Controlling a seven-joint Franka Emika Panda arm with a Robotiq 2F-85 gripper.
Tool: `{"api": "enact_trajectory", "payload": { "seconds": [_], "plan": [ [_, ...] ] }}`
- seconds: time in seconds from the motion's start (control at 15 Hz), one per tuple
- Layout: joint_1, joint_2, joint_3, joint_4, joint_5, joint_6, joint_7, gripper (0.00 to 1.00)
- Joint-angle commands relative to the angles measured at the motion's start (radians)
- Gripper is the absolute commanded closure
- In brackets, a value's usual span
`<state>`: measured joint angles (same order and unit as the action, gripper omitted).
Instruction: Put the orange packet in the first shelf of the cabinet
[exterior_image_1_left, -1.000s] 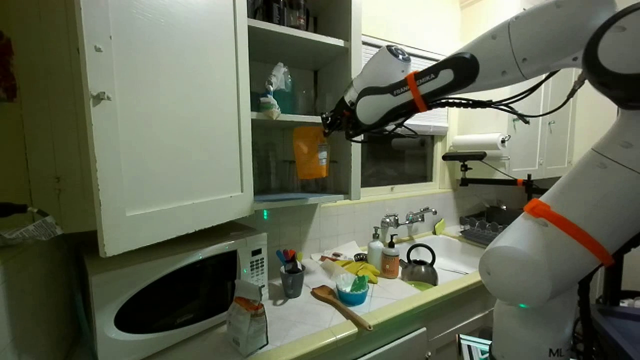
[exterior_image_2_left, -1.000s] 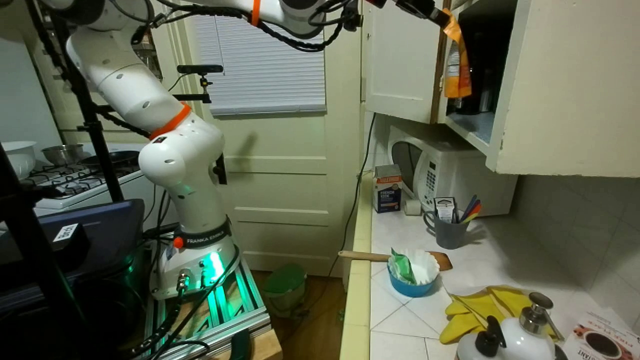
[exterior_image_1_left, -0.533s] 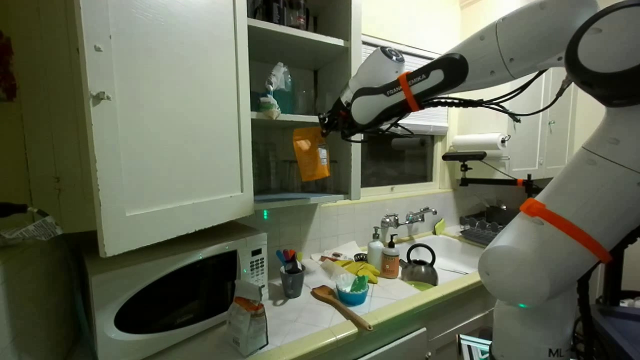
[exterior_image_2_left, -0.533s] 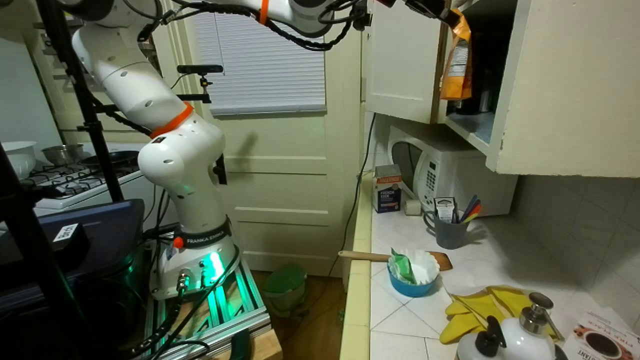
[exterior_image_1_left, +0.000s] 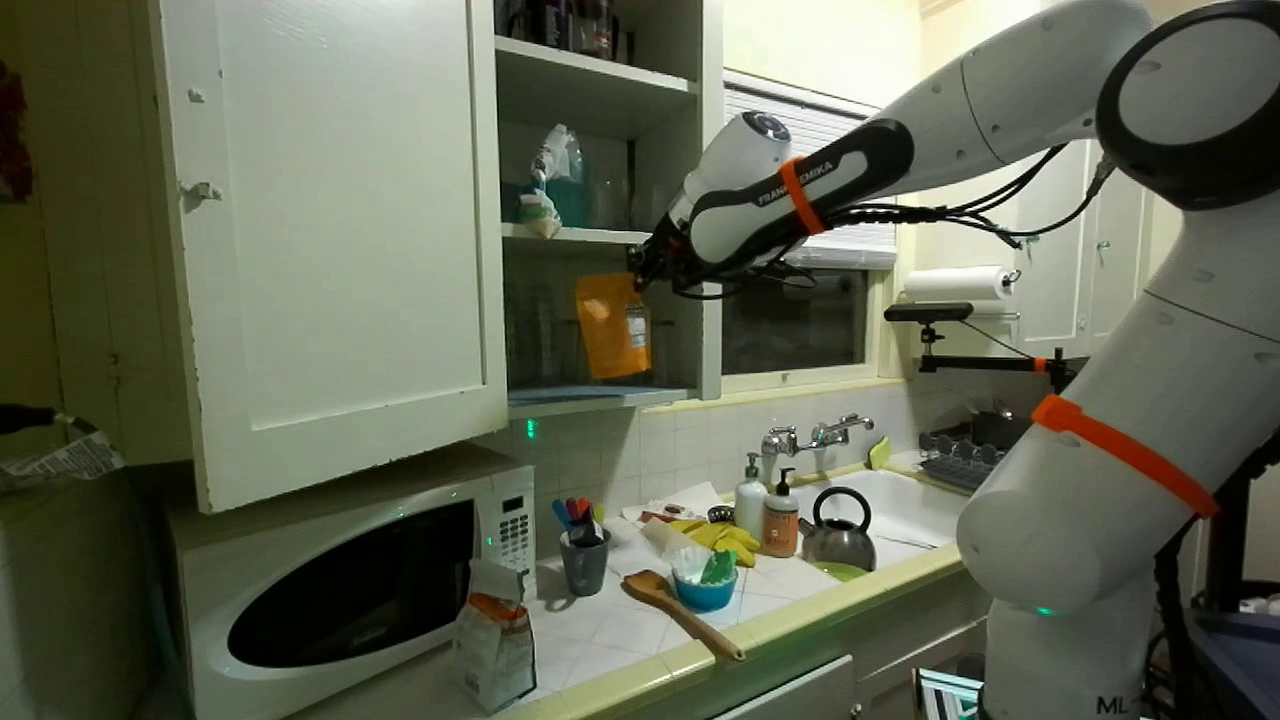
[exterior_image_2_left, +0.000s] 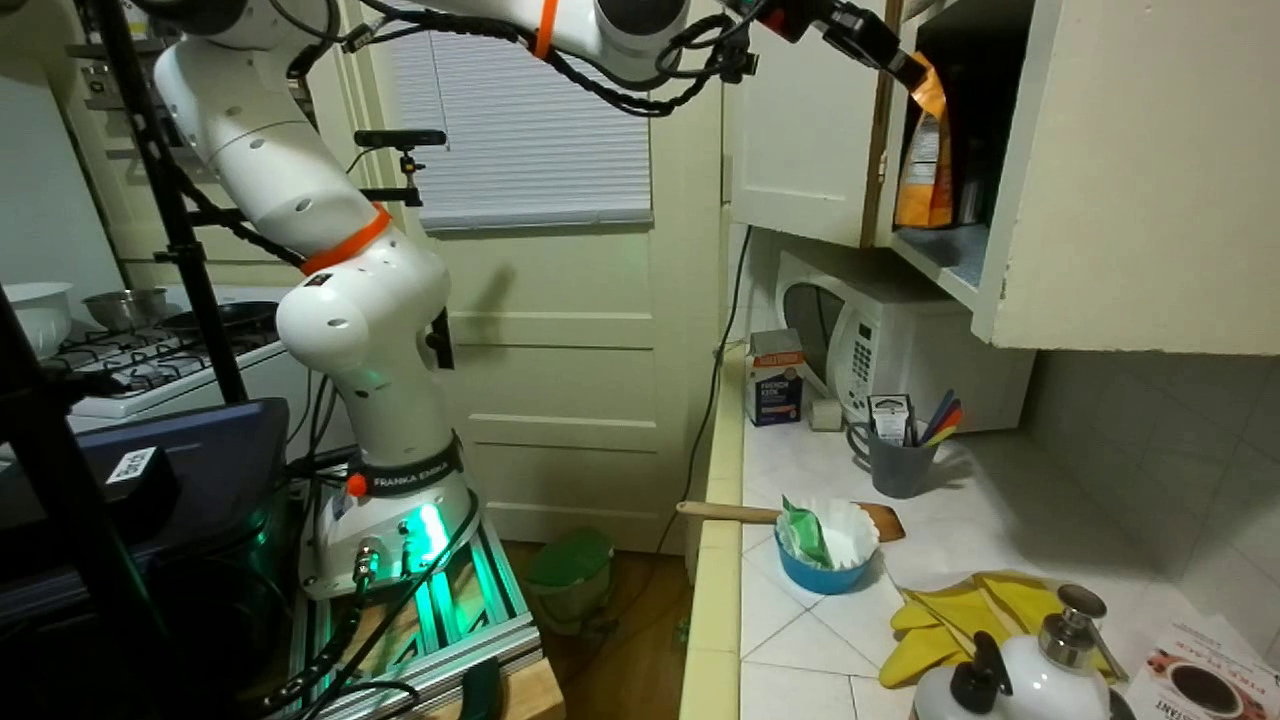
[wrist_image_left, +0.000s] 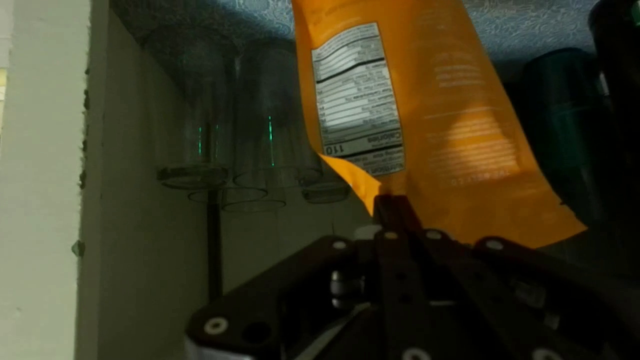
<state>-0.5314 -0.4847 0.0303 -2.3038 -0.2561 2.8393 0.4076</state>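
One black claw (wrist_image_left: 392, 202), at the lower middle of the wrist view, was pinching the orange packet (wrist_image_left: 440, 115) near one corner of its top edge. The packet ran from the upper middle of that frame toward the right, its nutrition panel (wrist_image_left: 357, 100) reading upside down and the gripped edge creased over. Clear glasses (wrist_image_left: 270, 125) stood dimly at the left, partly behind it.

In an exterior view the packet hung slightly tilted near the middle of the frame, before or inside the lowest compartment of the white cabinet (exterior_image_1_left: 712, 190); how far in, I could not tell. Beneath it ran the first shelf (exterior_image_1_left: 600, 404), with a narrow gap showing between the two. On the next shelf up (exterior_image_1_left: 610, 237) stood a blue-green bottle (exterior_image_1_left: 570, 190). The cabinet's panelled door (exterior_image_1_left: 340, 230) stood ajar over the upper left.

Below it, at the lower left, sat a white microwave (exterior_image_1_left: 350, 590). In an exterior view a tiled counter (exterior_image_2_left: 1020, 500) filled the lower right, bearing a grey mug (exterior_image_2_left: 900, 470), a blue bowl (exterior_image_2_left: 825, 577), yellow gloves (exterior_image_2_left: 985, 600) and a wooden spatula (exterior_image_2_left: 740, 513) just behind the bowl. The robot's white arm (exterior_image_2_left: 365, 320) stood at the left and along the top edge.
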Motion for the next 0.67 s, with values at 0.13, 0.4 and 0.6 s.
{"api": "enact_trajectory", "payload": {
  "seconds": [0.13, 0.4, 0.6],
  "plan": [
    [0.001, 0.059, 0.016, 0.047, 0.008, 0.035, 0.04, 1.0],
    [-0.024, 0.12, 0.061, 0.105, -0.014, 0.057, 0.099, 1.0],
    [-0.056, 0.19, 0.106, 0.164, -0.035, 0.051, 0.154, 1.0]
  ]
}}
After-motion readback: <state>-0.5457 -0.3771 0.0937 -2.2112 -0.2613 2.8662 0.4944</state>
